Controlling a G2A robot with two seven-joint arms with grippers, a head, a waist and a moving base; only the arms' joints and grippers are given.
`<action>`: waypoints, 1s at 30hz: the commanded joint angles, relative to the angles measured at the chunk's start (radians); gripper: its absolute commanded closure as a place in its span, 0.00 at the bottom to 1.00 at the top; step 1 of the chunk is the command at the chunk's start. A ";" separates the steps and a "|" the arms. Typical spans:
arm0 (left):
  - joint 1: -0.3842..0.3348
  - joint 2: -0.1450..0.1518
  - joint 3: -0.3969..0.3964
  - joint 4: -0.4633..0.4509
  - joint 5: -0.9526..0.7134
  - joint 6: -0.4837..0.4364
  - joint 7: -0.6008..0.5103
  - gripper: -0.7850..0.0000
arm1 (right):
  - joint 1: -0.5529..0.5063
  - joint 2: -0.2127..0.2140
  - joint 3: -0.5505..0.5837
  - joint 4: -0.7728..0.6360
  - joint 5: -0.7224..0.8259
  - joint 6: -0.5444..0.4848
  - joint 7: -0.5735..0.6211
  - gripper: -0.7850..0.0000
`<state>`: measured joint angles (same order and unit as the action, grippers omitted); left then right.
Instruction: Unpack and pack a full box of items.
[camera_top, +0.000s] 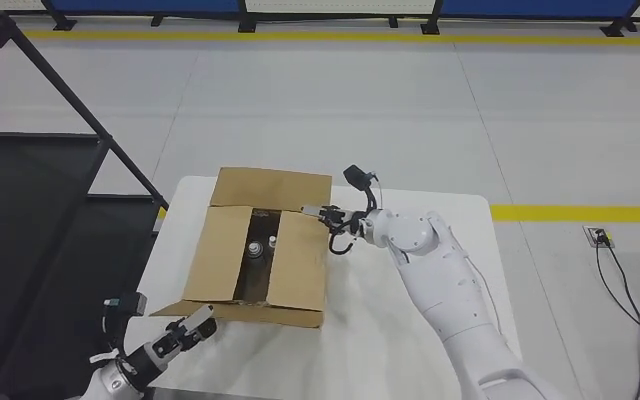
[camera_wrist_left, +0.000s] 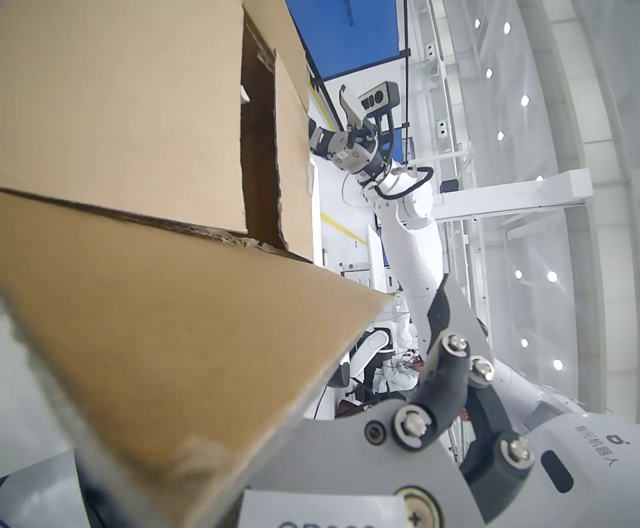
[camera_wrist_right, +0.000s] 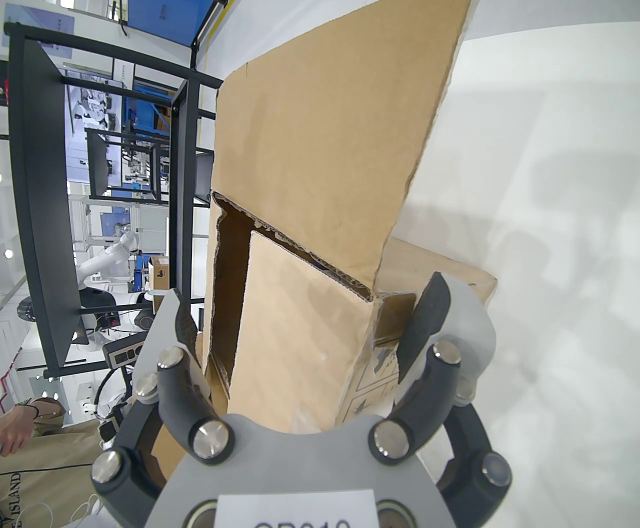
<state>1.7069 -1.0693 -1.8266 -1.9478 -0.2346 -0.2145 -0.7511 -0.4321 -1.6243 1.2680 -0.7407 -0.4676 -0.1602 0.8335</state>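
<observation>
Two grippers, both spread, are stationed at the cardboard box (camera_top: 272, 316): the right gripper (camera_top: 312, 212) astride the right flap's (camera_top: 300, 262) end, the left gripper (camera_top: 203, 320) beside the near flap (camera_wrist_left: 175, 325).

We record a plain brown box (camera_top: 272, 186) on a white desk (camera_top: 385, 345); the right end effector (camera_wrist_right: 307, 292) is grey with black pads (camera_wrist_right: 425, 320).
</observation>
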 joint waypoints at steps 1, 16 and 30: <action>-0.004 0.000 -0.003 0.000 -0.003 0.009 0.011 0.00 | 0.004 0.000 -0.004 0.007 0.007 -0.003 0.001 0.00; -0.057 0.004 0.012 0.004 -0.026 0.043 0.018 0.00 | 0.007 0.030 0.063 0.014 0.067 -0.008 -0.117 0.00; -0.215 -0.008 0.140 -0.003 -0.020 0.300 0.257 0.00 | -0.054 0.042 0.081 -0.069 0.071 0.006 -0.220 0.00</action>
<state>1.5002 -1.0765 -1.6993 -1.9506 -0.2574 0.0782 -0.5031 -0.4858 -1.5824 1.3488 -0.8096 -0.3968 -0.1541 0.6143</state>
